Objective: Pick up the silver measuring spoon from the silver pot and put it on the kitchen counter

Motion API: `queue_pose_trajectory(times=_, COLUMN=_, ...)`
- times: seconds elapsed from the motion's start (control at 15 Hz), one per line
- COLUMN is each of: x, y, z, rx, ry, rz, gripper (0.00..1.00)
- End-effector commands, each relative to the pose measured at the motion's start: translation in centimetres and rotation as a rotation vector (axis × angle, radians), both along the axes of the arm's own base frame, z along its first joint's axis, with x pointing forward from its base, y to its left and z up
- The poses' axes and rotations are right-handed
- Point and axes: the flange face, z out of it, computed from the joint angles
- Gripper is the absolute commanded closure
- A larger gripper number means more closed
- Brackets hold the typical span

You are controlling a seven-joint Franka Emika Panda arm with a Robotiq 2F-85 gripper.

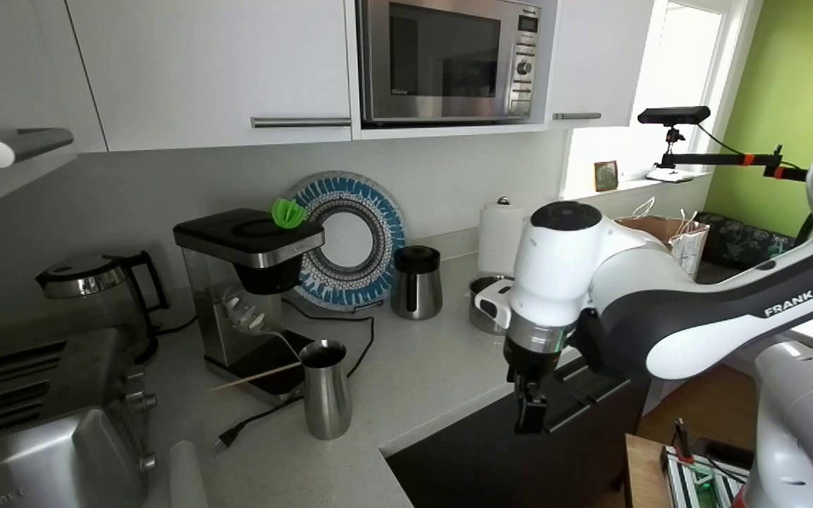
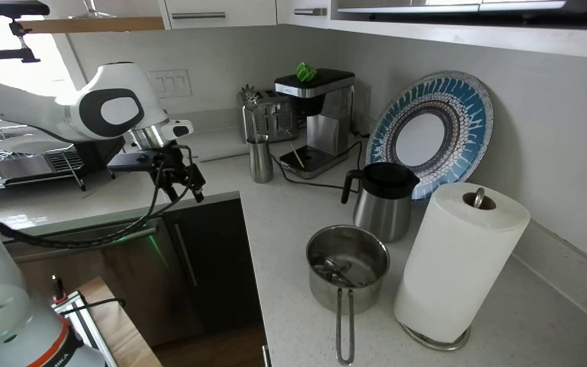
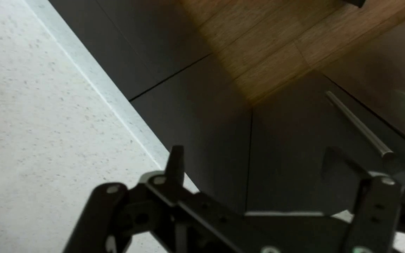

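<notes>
The silver pot [image 2: 324, 295] stands on the pale kitchen counter [image 2: 283, 229] with its loop handle toward the camera. Shiny metal pieces with spoon bowls lie in it, the silver measuring spoon [image 2: 335, 270] among them; I cannot separate them clearly. In an exterior view the pot [image 1: 484, 322] is partly hidden behind my arm and its inside is not visible. My gripper [image 2: 186, 196] hangs well away from the pot, past the counter edge, above the dark cabinet fronts. In the wrist view the fingers [image 3: 255, 151] are wide apart with only cabinet front between them. The wrist view shows neither pot nor spoon.
A steel jug with black lid [image 2: 385, 214] and a paper towel roll [image 2: 459, 265] stand close to the pot. A tall steel cup [image 1: 327, 395], a coffee maker [image 1: 251, 243] with its cord, and a toaster [image 1: 46, 416] stand farther along. A patterned round tray [image 2: 479, 117] leans on the wall.
</notes>
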Motion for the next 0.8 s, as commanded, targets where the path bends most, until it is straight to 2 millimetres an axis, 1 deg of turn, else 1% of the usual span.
queue_pose_trajectory(times=0.0, x=-0.8, y=-1.1, z=0.5, rx=0.003, ry=-0.014, rz=0.009, gripper=0.0)
queue_pose_trajectory(times=0.07, x=-1.5, y=-2.0, z=0.9, rx=0.009, ry=-0.027, rz=0.018, gripper=0.0)
queue_pose_trajectory(times=0.2, x=-2.3, y=-2.4, z=1.5, rx=0.012, ry=-0.047, rz=0.027, gripper=0.0)
queue_pose_trajectory(times=0.67, x=-2.4, y=-2.4, z=1.5, rx=0.011, ry=-0.05, rz=0.03, gripper=0.0)
queue_pose_trajectory(times=0.73, x=-2.5, y=-3.7, z=2.2, rx=0.016, ry=-0.061, rz=0.015, gripper=0.0)
